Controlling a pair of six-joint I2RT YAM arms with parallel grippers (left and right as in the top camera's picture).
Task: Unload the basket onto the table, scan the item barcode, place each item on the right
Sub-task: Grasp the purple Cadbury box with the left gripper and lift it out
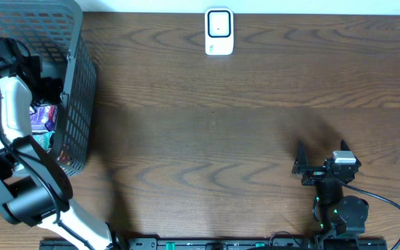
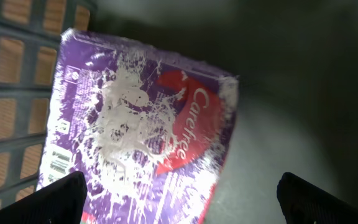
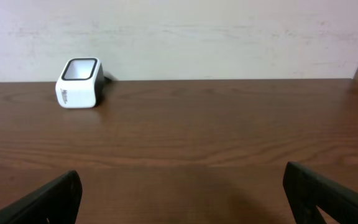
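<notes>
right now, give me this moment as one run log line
left gripper: open, above purple pack in basket | right gripper: open, empty, facing scanner | scan: not yet done

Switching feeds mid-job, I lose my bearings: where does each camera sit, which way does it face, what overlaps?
Overhead: fixed above the table, looking straight down; left arm, right arm, basket at left, scanner at far edge.
Left wrist: inside the basket, looking down at the purple Carefree pack; open left gripper tips at bottom corners.
Right wrist: low over the table, facing level toward the scanner; open right gripper tips at bottom corners.
Shared: scanner in overhead and right wrist; pack and basket in overhead and left wrist.
</notes>
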